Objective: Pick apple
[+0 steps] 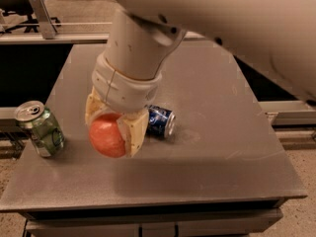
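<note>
The end effector [111, 132] hangs from a thick pale wrist over the left-centre of the worktop [232, 132], pointing down. Its two cream fingers [134, 136] are closed around the apple [104, 136], one on each side, so the fruit sits between them and fills the gap. The apple is orange-red and round, and its lower half shows below and to the left of the nearer finger. Its underside is clear of the worktop; a broad dark shadow lies on the surface beneath it.

Just behind the right finger, a blue soda can [161, 121] lies on its side with its silver end facing right. A green soda can [41, 130] stands upright near the left edge, apart from the apple. The large arm [232, 19] crosses the top right.
</note>
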Robot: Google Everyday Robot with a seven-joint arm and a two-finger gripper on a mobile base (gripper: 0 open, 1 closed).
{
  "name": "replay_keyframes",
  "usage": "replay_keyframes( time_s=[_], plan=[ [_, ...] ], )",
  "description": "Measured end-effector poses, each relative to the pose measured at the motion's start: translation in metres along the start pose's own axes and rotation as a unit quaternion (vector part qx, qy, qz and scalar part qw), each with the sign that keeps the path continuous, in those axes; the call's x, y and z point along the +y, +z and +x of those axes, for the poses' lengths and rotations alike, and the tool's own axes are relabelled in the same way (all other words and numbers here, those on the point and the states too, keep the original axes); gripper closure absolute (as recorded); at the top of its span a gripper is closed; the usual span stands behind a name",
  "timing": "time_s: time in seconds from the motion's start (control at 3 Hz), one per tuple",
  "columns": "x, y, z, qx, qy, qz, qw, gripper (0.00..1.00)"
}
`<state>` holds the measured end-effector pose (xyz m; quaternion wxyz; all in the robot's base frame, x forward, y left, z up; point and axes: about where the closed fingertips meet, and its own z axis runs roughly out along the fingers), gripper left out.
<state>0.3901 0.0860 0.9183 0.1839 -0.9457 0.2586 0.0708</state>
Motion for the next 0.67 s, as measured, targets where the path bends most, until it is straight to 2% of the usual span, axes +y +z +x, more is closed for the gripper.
replay_keyframes(
  time_s=[0.33,0.67],
  plan=[
    [0.0020,-0.0400,0.0091,0.010,-0.010,0.067,0.9976,1.00],
    [0.0022,-0.0429,0.0059,0.011,-0.017,0.070,0.9973,1.00]
  ],
)
